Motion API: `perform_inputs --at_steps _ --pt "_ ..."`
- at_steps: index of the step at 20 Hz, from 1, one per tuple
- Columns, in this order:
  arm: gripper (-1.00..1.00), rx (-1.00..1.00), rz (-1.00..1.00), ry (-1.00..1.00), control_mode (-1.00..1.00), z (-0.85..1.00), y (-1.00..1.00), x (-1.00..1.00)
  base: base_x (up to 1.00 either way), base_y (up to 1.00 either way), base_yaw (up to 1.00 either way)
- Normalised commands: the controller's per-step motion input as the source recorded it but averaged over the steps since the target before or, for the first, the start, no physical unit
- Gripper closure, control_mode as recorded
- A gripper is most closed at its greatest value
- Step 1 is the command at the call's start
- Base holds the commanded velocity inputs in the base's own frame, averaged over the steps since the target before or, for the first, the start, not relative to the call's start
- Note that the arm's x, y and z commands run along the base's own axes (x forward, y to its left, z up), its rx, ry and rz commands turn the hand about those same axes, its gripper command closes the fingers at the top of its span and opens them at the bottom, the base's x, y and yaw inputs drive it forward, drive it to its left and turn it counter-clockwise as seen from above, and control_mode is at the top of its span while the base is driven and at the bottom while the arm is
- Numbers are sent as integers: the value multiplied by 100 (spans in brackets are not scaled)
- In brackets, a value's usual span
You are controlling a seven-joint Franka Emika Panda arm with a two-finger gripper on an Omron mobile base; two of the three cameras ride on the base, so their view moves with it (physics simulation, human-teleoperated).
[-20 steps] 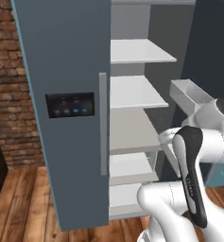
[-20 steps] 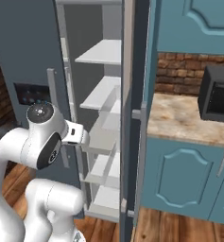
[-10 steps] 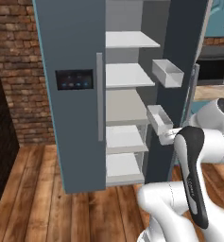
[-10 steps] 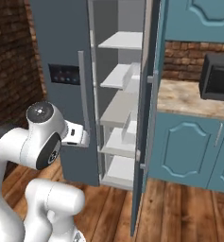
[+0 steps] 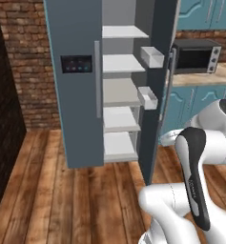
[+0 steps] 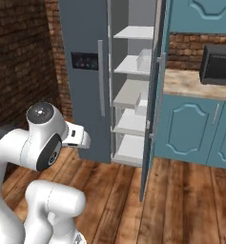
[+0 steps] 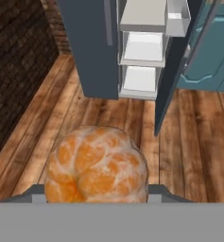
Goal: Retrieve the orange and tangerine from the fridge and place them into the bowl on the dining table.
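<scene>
The gripper (image 7: 95,191) is pinching a round orange fruit (image 7: 95,165), orange or tangerine I cannot tell, held above the wooden floor (image 7: 189,142) out in front of the fridge (image 5: 81,95), whose right door (image 5: 159,81) stands open.

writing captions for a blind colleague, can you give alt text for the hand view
A peeled-looking orange fruit sits close up between the end effector fingers, apparently held. Beyond it lies a wooden floor, and the slate-grey fridge stands with one door open, showing white shelves, a brick wall on the left and teal cabinets on the right.
</scene>
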Motion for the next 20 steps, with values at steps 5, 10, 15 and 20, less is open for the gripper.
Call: perform_inputs --at_steps 5,10,15,20 --pt "100 0 0 0 100 0 0 0 -100 -11 0" --pt "100 0 0 0 100 0 0 0 -100 -28 0" --pt "100 0 0 0 100 0 0 0 -100 -32 0" --pt "100 0 0 0 100 0 0 0 -100 -32 0"
